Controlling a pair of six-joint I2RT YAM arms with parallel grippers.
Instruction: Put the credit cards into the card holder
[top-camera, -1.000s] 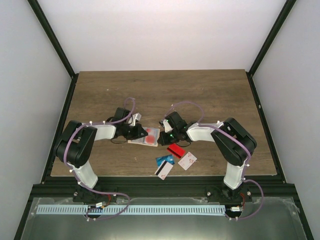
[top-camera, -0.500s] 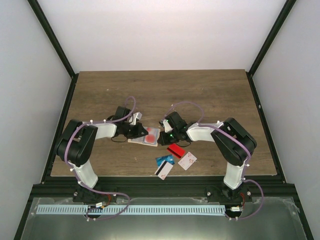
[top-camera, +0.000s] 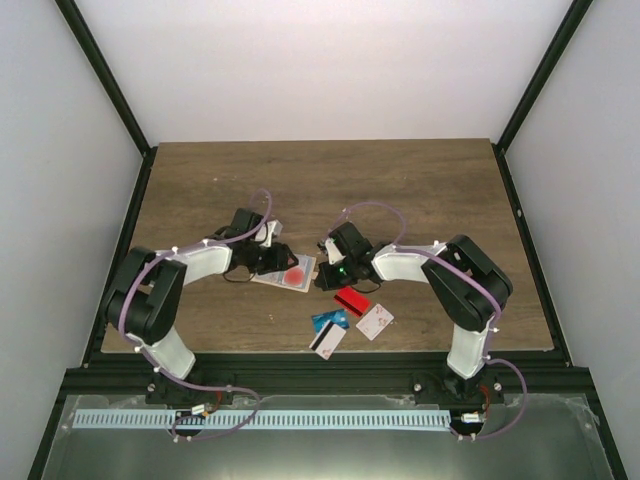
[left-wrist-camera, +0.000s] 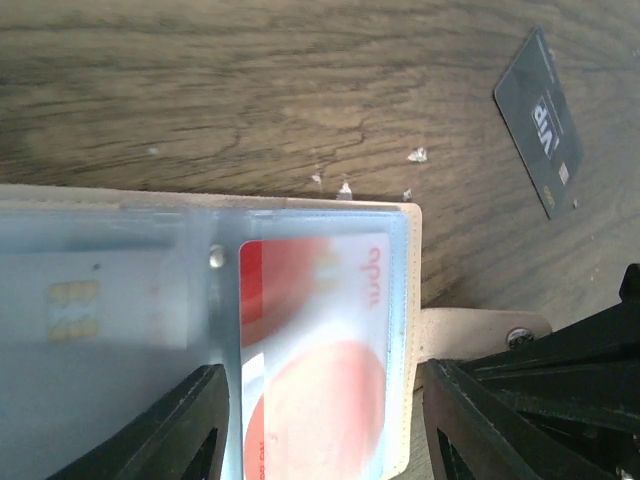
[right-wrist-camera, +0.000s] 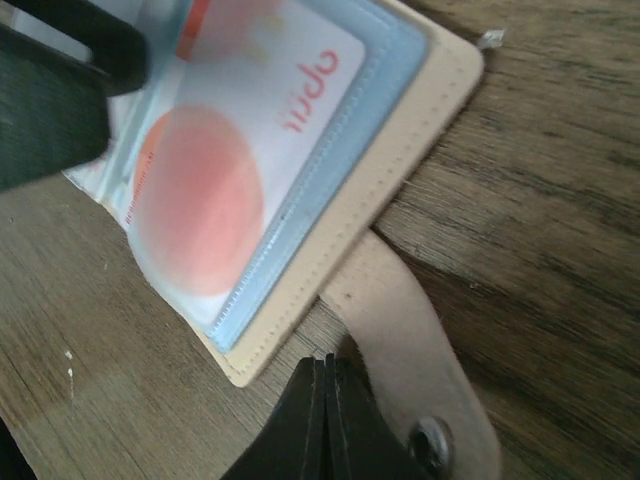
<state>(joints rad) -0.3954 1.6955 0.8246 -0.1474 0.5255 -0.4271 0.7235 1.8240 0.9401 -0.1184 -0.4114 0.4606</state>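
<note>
The beige card holder (top-camera: 303, 281) lies open on the table between both arms. A white credit card with a big red dot (left-wrist-camera: 315, 385) sits inside its clear sleeve (right-wrist-camera: 240, 160), and a chip card (left-wrist-camera: 90, 305) shows in the sleeve beside it. My left gripper (top-camera: 272, 262) is open, its fingers (left-wrist-camera: 185, 430) straddling the sleeve and the red-dot card (top-camera: 294, 272). My right gripper (right-wrist-camera: 325, 395) is shut, its tip down on the table against the holder's tab (right-wrist-camera: 395, 320) near the snap (right-wrist-camera: 432, 440). Red (top-camera: 351, 300), blue (top-camera: 328, 321), black-striped (top-camera: 326, 340) and white (top-camera: 375, 321) cards lie loose in front.
A dark card marked VIP (left-wrist-camera: 545, 125) lies on the wood beyond the holder in the left wrist view. Black frame rails (top-camera: 320, 357) run along the table's near edge and sides.
My left gripper has opened over the red-dot card, which still lies in the holder's sleeve. The holder lies flatter with the red dot showing. The right gripper has stayed shut in place.
</note>
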